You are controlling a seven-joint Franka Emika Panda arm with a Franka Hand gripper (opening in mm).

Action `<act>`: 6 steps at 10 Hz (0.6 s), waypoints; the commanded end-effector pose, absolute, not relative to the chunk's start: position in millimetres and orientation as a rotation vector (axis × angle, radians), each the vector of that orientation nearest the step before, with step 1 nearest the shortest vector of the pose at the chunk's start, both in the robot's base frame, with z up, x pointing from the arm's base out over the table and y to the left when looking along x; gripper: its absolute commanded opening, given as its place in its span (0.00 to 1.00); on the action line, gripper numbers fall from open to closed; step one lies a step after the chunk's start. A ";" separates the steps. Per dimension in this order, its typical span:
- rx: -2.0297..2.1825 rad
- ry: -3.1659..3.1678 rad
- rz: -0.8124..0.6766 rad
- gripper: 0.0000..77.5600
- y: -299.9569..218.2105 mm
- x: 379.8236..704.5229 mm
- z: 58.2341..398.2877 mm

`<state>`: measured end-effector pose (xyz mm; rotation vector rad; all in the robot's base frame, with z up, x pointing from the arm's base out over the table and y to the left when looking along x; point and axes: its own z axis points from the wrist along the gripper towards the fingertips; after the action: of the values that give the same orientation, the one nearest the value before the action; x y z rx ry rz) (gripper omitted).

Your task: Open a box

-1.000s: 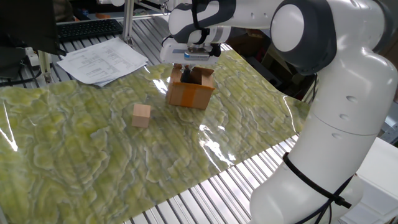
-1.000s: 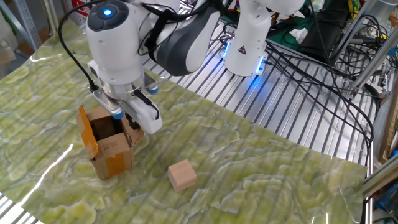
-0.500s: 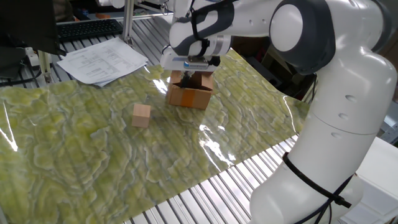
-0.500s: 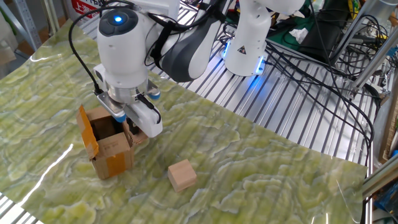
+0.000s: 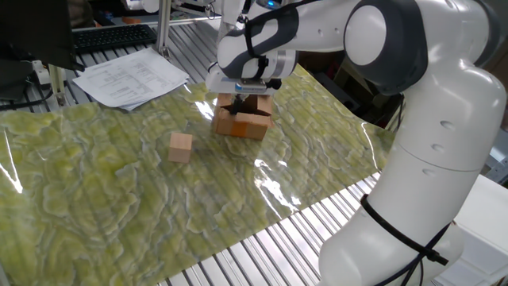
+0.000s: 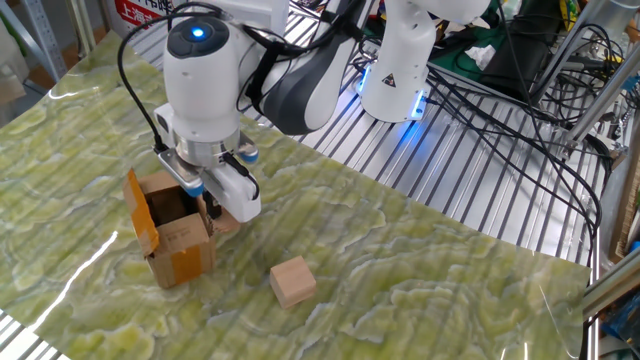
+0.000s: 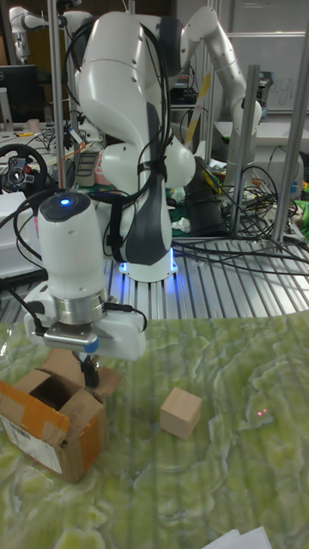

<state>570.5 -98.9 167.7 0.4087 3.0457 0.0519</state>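
Note:
The box [image 5: 240, 123] is a small brown carton with orange tape, standing on the green patterned sheet with its top flaps spread open; it also shows as the box [image 6: 172, 240] and the box [image 7: 50, 422]. My gripper [image 6: 207, 203] points straight down at the carton's rim, beside the flap on the side nearest the arm's base. In the tall fixed view the gripper [image 7: 89, 374] has its fingers close together, and I see nothing held between them. In the other view the gripper [image 5: 245, 102] hides part of the opening.
A plain wooden cube [image 5: 180, 147] lies on the sheet apart from the carton, also seen as the cube [image 6: 293, 281]. Papers [image 5: 131, 77] and a keyboard [image 5: 111, 36] lie beyond the sheet. Cables [image 6: 500, 110] and my arm's base [image 6: 398, 75] stand on the slatted table.
The gripper has shifted a little downward at the carton's rim. The carton and the cube stay where they were.

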 end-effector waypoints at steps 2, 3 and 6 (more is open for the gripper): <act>0.414 3.040 0.052 0.00 -100.2 570.6 166.1; 0.414 3.040 0.052 0.00 -100.2 570.6 166.1; 0.393 3.083 0.041 0.00 -95.7 572.7 182.6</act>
<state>570.8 -97.6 175.7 0.4037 3.0684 0.0468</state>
